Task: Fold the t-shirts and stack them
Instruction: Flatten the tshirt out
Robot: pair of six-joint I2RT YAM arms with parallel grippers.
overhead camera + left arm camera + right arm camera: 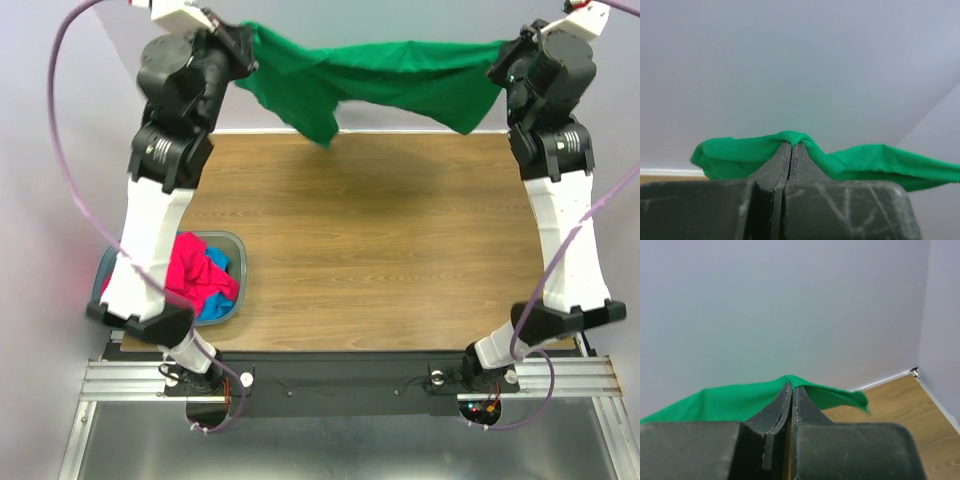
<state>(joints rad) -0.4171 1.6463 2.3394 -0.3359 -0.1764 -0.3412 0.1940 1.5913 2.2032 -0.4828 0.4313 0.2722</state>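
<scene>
The kelly green t-shirt (375, 78) hangs stretched in the air between both grippers, high above the far edge of the table. My left gripper (250, 45) is shut on its left end; in the left wrist view the cloth (740, 155) drapes over the closed fingertips (792, 146). My right gripper (500, 60) is shut on its right end; in the right wrist view the green cloth (715, 400) folds over the closed tips (792, 387). The pink-red t-shirt (195, 265) and the blue t-shirt (215, 295) lie crumpled in the basket.
The grey-blue plastic basket (238, 250) sits at the near left of the wooden table (390, 240), beside the left arm's base. A white wall stands behind the table.
</scene>
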